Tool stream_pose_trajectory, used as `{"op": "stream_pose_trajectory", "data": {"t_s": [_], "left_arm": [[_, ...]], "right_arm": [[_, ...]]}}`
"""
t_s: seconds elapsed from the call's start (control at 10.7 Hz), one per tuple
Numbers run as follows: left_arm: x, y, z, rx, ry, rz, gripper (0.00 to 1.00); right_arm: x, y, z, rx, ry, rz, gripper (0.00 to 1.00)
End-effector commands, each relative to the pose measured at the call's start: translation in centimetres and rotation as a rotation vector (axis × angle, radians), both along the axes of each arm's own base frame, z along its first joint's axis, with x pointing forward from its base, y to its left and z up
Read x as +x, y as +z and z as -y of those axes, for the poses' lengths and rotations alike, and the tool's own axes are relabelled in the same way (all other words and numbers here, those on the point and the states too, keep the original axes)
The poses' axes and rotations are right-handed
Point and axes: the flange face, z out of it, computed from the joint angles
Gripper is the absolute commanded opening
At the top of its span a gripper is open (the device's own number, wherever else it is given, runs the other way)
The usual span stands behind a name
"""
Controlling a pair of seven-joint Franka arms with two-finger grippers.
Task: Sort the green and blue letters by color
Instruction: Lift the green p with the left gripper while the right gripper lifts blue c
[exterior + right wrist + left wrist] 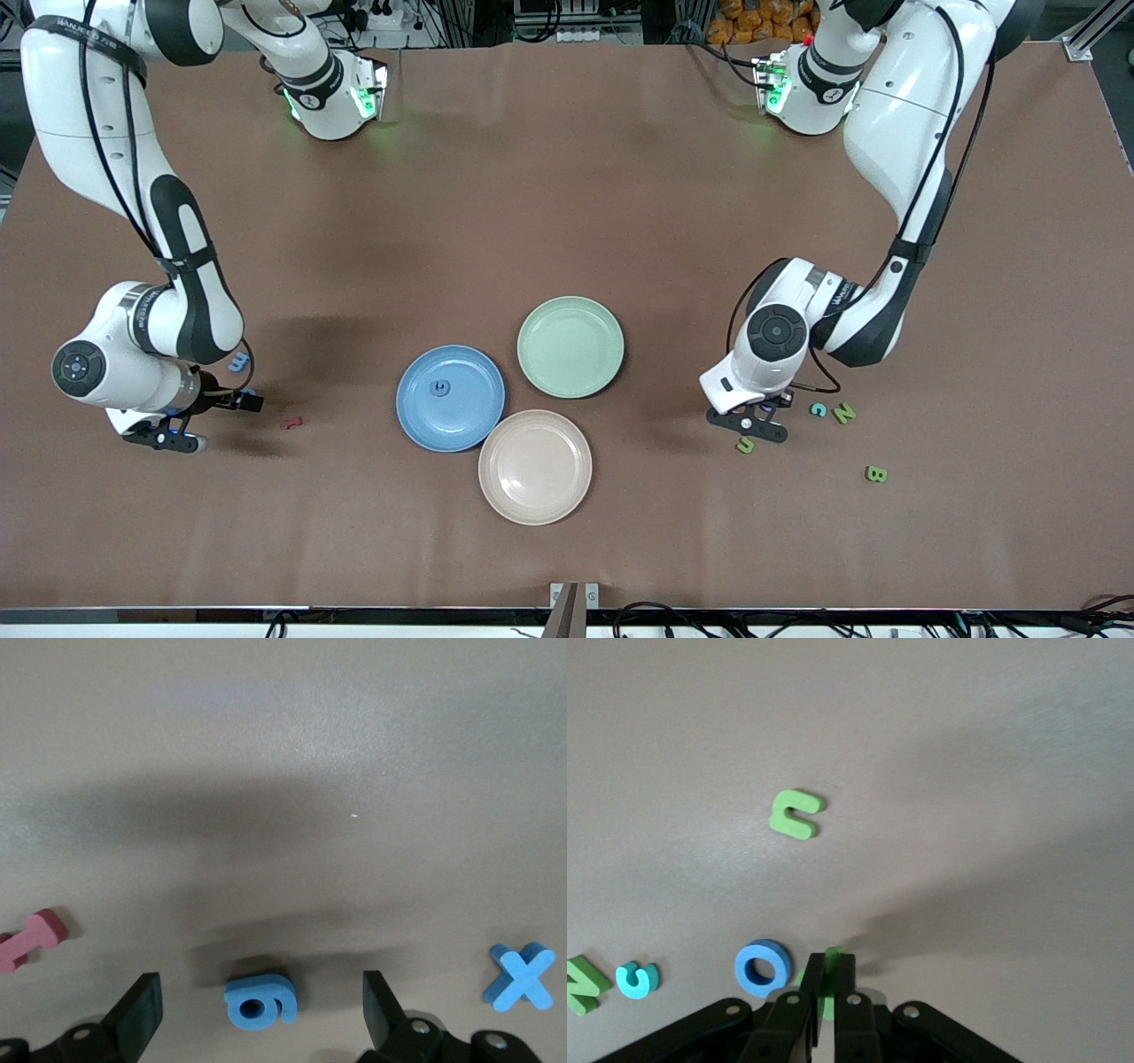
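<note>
My left gripper (776, 404) is shut on a green letter (833, 957) low over the table at the left arm's end; it shows in the left wrist view (829, 966). A blue O (763, 967) lies beside it. A green U-shaped letter (746, 445) (796, 813), a green N (844, 413) (583, 983) and a green B (875, 474) lie close by. My right gripper (237, 399) (259, 989) is open, its fingers on either side of a blue letter (260, 1001) on the table. A blue X (238, 361) (521, 976) lies beside it. A blue letter (440, 387) rests on the blue plate (469, 418). The green plate (570, 346) is bare.
A cream plate (535, 467) lies nearer the camera than the other two plates. A dark red letter (292, 424) (27, 939) lies between my right gripper and the blue plate. A teal C (818, 409) (636, 980) sits next to the green N.
</note>
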Motion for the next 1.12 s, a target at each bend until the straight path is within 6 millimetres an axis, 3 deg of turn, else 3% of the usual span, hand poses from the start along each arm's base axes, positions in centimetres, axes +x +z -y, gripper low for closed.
{"op": "stream_pose_trajectory", "data": {"t_s": [0.0, 0.37, 0.56, 0.65, 0.75, 0.84, 0.93, 1.03], "left_arm": [[-0.6, 2.9, 2.8, -0.018, 0.019, 0.004, 0.0], [-2.4, 3.9, 6.7, -0.068, 0.037, -0.002, 0.0], [-2.7, 5.1, 7.7, -0.084, 0.036, 0.011, 0.0], [-3.3, 5.5, 8.7, -0.102, 0.043, 0.008, 0.0], [-3.5, 5.9, 9.3, -0.112, 0.059, 0.013, 0.0], [-4.0, 7.0, 10.4, -0.134, 0.061, 0.018, 0.0], [-4.4, 7.4, 11.1, -0.17, 0.085, -0.001, 0.0], [-4.7, 7.8, 11.5, -0.194, 0.107, -0.012, 0.0]], "right_arm": [[-0.7, -1.4, -0.2, -0.001, -0.016, -0.019, 1.0], [-1.1, -2.0, -0.6, 0.004, -0.012, -0.041, 1.0], [-1.1, -2.0, -0.5, 0.004, -0.014, -0.041, 1.0], [-1.2, -2.1, -0.6, 0.005, -0.011, -0.043, 0.86], [-1.1, -2.0, -0.6, 0.006, -0.012, -0.041, 0.45], [-1.1, -2.0, -0.7, 0.007, -0.01, -0.041, 0.15], [-1.1, -1.9, -1.0, 0.01, -0.006, -0.041, 0.03], [-1.1, -1.9, -1.1, 0.013, -0.008, -0.043, 0.0]]}}
